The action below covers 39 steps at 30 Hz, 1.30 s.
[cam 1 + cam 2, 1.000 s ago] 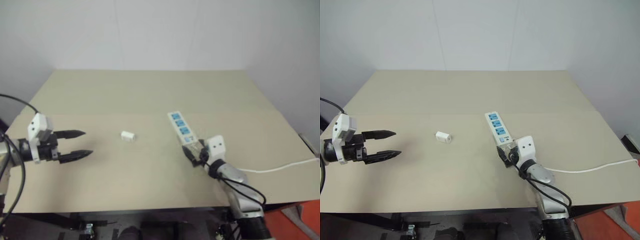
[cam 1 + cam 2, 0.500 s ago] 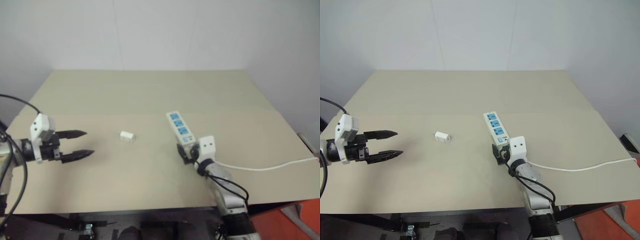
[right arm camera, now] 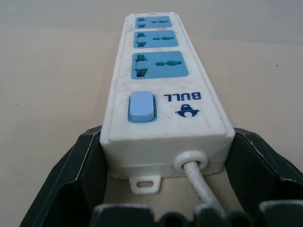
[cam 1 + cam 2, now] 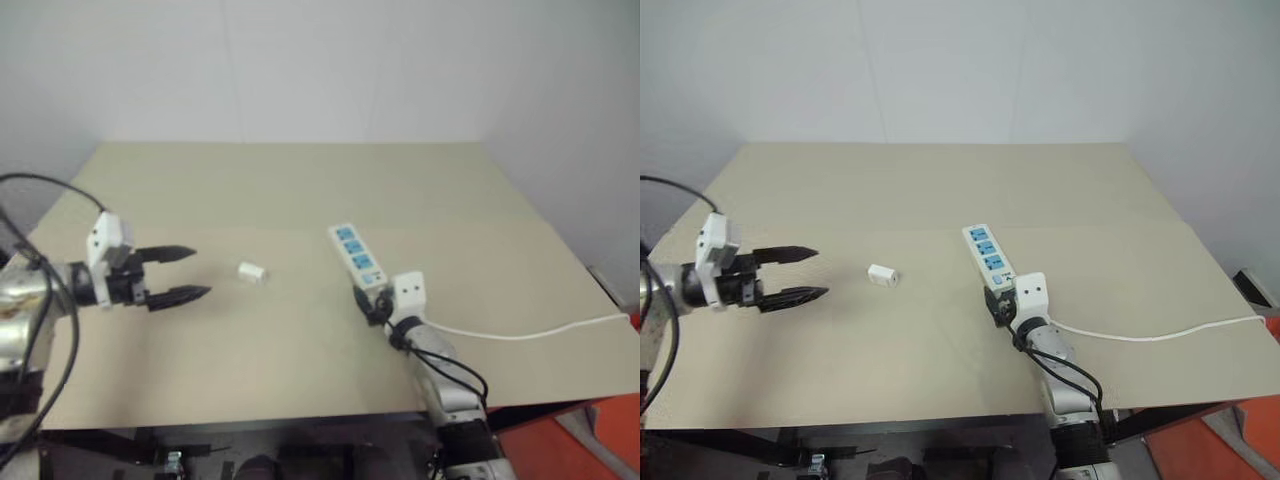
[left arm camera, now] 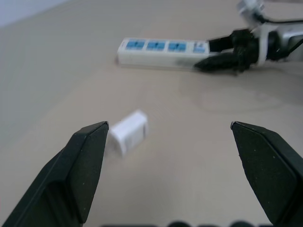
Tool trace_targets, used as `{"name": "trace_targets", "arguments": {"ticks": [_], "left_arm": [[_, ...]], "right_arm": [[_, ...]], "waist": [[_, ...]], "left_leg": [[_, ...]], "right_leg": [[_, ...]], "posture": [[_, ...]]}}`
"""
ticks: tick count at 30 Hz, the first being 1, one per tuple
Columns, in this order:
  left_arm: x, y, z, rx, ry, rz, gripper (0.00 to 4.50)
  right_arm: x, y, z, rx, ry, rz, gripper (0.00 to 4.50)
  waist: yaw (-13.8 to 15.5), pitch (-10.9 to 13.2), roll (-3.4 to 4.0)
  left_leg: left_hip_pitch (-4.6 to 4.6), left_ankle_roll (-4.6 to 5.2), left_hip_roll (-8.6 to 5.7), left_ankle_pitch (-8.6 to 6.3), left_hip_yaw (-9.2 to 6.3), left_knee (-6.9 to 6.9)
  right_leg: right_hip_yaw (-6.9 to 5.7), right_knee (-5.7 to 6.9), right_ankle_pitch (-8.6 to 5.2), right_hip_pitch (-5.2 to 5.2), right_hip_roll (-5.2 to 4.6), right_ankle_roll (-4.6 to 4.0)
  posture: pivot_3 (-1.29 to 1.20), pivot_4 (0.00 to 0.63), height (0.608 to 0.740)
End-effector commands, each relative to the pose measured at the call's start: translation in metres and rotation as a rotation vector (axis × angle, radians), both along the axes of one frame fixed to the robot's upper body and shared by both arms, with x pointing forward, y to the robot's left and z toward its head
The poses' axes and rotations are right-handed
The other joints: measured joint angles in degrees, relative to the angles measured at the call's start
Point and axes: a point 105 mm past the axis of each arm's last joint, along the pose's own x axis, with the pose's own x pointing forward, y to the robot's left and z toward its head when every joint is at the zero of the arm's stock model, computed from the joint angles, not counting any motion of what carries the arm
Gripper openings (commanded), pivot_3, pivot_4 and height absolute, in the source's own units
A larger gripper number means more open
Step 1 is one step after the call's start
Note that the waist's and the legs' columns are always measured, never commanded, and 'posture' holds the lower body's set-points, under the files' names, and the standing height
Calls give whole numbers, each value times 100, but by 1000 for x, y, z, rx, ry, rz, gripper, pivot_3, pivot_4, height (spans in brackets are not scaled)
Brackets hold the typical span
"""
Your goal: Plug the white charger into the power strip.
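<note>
Room: plain white walls meeting in a corner behind a beige worktop [image 4: 940,190], with a faint seam running across it.

Power strip: the power strip [image 4: 986,262] lies flat a bit right of the middle – long white bar, three blue socket panels, all of them with nothing plugged in. The right wrist view shows a light-blue button [image 3: 141,106] and the word BULL printed near the cable end.

Cable: a thin white cable [image 4: 1140,335] leaves the near end of the strip and trails off over the right edge of the worktop.

Charger: the white charger [image 4: 881,274] lies on its side on the bare worktop, left of the strip and well apart from it, between the strip and the left arm. Nothing is touching it.

Right gripper: the right gripper [image 4: 1003,308] is at the cable end of the strip, jaws on either side of that end – right up against its sides in the wrist view, but I can't tell if they're actually squeezing it.

Left gripper: the left gripper [image 4: 808,273] hovers near the left edge, pointing at the charger, jaws spread wide with nothing between them. In its wrist view the charger sits just past one fingertip [image 5: 92,142].
</note>
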Motion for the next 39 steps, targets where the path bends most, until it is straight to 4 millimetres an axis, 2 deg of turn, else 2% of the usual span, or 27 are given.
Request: {"name": "trace_targets", "arguments": {"ticks": [1, 4, 9, 17, 22, 30, 39], "left_arm": [[12, -22, 14, 140, -65, -127, 4500], [29, -42, 13, 328, -66, -230, 4500], [59, -89, 10, 637, -44, -387, 4500], [90, -122, -6, 1060, -37, -431, 4500], [96, -127, -19, 1233, -40, -441, 4500], [97, -127, -39, 1381, -12, -465, 4500], [98, -120, -47, 1438, 31, -436, 4500]], "right_arm": [[3, 3, 6, -10, -27, 22, 3405], [5, 5, 5, -15, -23, 40, 3405], [8, 4, 1, -36, 6, 34, 3405], [6, -1, -3, -49, 32, 29, 3405], [5, 0, -3, -52, 40, 31, 3405], [2, 5, -6, -53, 50, 38, 3405], [2, 6, -7, -52, 54, 34, 3405]], "waist": [[0, -2, -3], [2, -2, -4], [1, -3, -5], [-14, -2, -6], [-8, -2, -7], [-7, -2, -7], [-9, -2, -7]], "left_leg": [[0, 0, -1, 0, 0, 0], [5, 0, -7, 0, 3, 0], [0, 0, -10, 1, 1, 2], [-6, 3, -9, 0, -2, -1], [-21, 5, -10, -1, -5, 3], [-51, 5, -9, -1, -12, 7], [-52, 5, -9, -1, -16, 8]], "right_leg": [[0, -1, 0, 2, 0, 0], [1, -4, 0, 10, 2, 1], [0, -12, 0, 15, 7, 2], [12, -12, -1, 5, 12, 6], [12, -15, 0, -4, 10, 11], [10, -14, 2, -29, 10, 14], [9, -13, 3, -29, 10, 15]], "posture": [[0, 150, 740], [0, 150, 740], [0, 150, 740], [0, 150, 740], [0, 150, 740], [0, 150, 740], [0, 150, 740]]}}
